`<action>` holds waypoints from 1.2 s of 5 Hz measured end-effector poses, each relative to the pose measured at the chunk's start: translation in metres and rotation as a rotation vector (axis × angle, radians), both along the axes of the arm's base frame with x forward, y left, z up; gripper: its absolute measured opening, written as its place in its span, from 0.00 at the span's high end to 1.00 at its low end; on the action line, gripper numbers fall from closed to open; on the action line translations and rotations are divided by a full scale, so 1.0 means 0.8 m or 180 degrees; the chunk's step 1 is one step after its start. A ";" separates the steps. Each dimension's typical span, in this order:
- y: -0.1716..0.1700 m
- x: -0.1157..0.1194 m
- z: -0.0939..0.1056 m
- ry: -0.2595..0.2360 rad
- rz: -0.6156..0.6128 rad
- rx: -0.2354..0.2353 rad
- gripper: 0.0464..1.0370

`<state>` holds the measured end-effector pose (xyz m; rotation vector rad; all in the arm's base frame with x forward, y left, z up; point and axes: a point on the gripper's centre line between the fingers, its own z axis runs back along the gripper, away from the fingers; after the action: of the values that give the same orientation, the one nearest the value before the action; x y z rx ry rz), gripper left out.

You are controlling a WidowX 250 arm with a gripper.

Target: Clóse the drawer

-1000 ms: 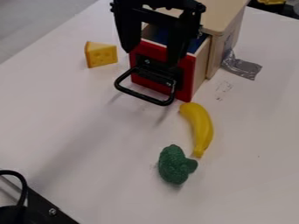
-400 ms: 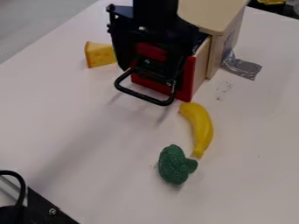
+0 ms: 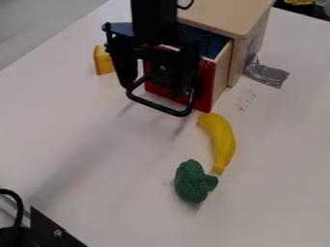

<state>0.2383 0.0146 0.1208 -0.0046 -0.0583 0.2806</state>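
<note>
The black gripper [image 3: 157,89] stands open at the front of the red-fronted drawer [image 3: 206,86], one finger on each side of the front's middle. Its fingertips hang beside the black loop handle [image 3: 157,106]; whether they touch it I cannot tell. The drawer sticks partly out of the light wooden cabinet [image 3: 226,17], its pale side wall and blue inside showing. The gripper and arm hide much of the drawer front.
A yellow banana [image 3: 221,140] lies just in front of the drawer's right corner, with green broccoli [image 3: 192,182] nearer the camera. Left of the gripper is a cheese wedge [image 3: 103,61]. Silver tape [image 3: 268,74] lies right of the cabinet.
The gripper has come forward and slightly left from over the drawer to its front, now covering part of the cheese. The drawer, banana and broccoli have not moved.
</note>
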 end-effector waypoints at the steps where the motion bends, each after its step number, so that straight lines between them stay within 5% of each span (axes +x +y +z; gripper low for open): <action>1: 0.008 0.002 -0.006 -0.0139 0.0327 -0.0042 0.04; 2: 0.013 0.004 -0.017 -0.0258 0.0648 -0.0090 0.04; 5: 0.020 0.020 -0.090 0.0026 0.1256 -0.0093 0.04; 6: 0.027 0.030 -0.098 -0.0052 0.1543 -0.0132 0.04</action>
<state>0.2624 0.0362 0.0420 -0.0343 -0.0695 0.7665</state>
